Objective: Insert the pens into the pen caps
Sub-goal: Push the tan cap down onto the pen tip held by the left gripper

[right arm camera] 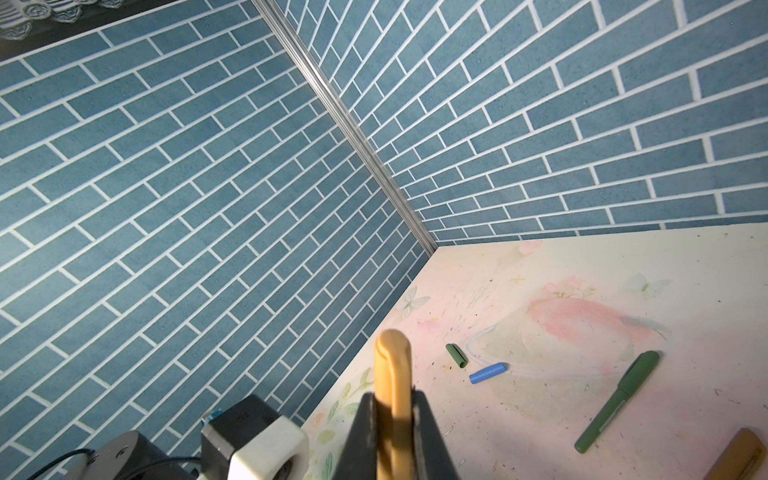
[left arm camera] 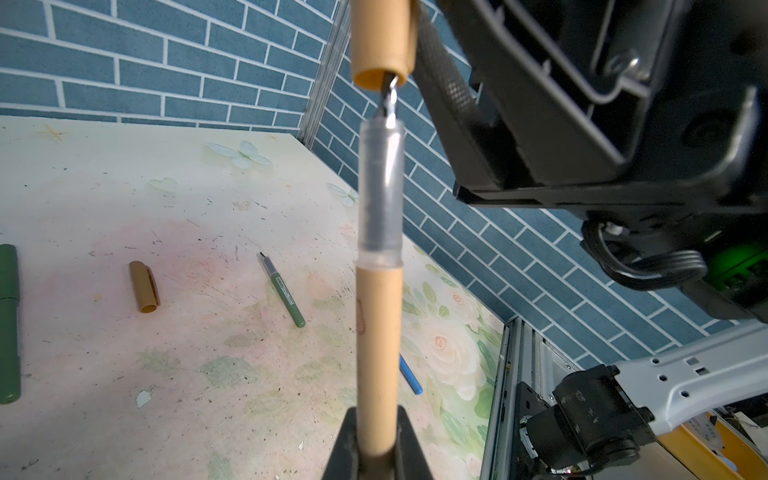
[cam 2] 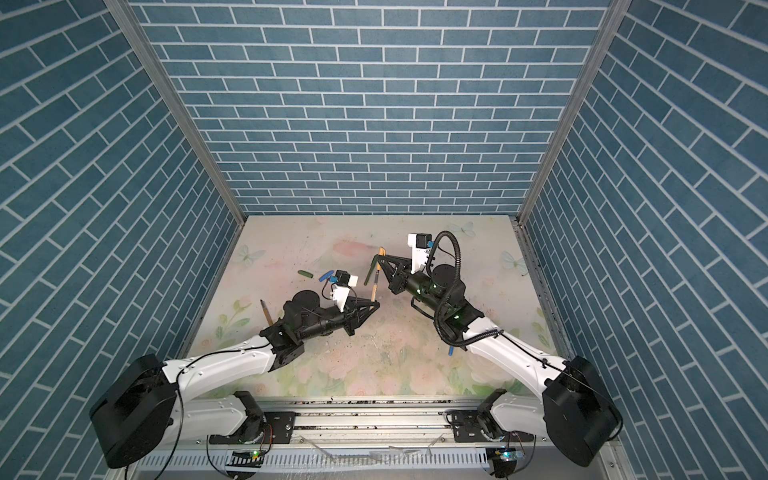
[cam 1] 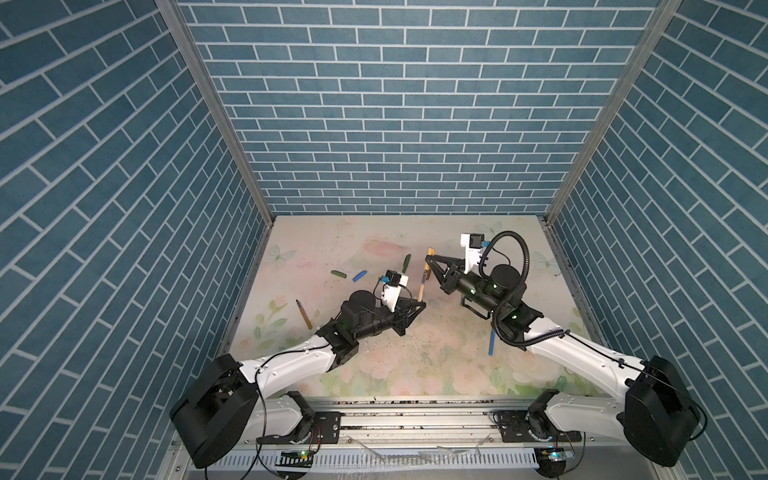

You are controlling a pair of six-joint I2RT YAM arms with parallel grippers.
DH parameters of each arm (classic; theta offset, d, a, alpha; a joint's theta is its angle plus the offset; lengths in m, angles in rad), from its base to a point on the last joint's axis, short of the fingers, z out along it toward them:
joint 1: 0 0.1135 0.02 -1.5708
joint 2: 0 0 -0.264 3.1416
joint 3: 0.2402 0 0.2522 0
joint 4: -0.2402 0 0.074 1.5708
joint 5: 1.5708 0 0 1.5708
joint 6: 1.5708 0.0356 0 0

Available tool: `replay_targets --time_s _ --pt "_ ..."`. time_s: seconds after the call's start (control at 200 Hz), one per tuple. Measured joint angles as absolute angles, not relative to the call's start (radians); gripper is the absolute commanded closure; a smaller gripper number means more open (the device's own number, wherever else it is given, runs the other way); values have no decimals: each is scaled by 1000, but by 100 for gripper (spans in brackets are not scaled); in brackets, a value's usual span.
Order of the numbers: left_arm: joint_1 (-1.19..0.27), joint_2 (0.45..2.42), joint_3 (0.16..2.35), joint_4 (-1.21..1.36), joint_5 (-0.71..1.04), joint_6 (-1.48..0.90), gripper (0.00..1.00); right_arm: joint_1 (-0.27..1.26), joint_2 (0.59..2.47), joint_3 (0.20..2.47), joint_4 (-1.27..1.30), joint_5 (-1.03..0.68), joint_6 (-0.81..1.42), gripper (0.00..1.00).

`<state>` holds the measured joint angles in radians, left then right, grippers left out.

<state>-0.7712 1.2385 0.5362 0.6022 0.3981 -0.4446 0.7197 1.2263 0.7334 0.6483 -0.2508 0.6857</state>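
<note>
My left gripper (cam 1: 422,305) (left arm camera: 379,453) is shut on the lower end of a tan pen (cam 1: 423,286) (left arm camera: 380,332), which points up and away. My right gripper (cam 1: 428,258) (right arm camera: 394,399) is shut on the tan pen cap (cam 1: 429,252) (right arm camera: 392,365) (left arm camera: 382,41), held above the table. In the left wrist view the pen's metal tip sits at the rim of the cap's open mouth, off to one side. A green cap (cam 1: 339,274) and a blue cap (cam 1: 360,275) lie on the table to the left. An amber-brown cap (left arm camera: 144,286) lies further in.
A capped green pen (cam 1: 406,261) (right arm camera: 619,401) lies beside the held pair. An uncapped green pen (left arm camera: 282,291) lies under the right arm. An orange-brown pen (cam 1: 304,314) is left of my left arm, and a blue pen (cam 1: 492,343) lies beneath the right forearm. Blue brick walls enclose the table on three sides.
</note>
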Motion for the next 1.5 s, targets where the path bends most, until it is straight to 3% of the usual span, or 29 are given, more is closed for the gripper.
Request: replay_targets --time_s 0.905,1.5 --pt "-773 1280 577 628 358 -483 100 735 1248 693 694 -266 728 88" --pt "-725 1279 726 434 395 -435 100 735 1286 693 812 -240 710 86"
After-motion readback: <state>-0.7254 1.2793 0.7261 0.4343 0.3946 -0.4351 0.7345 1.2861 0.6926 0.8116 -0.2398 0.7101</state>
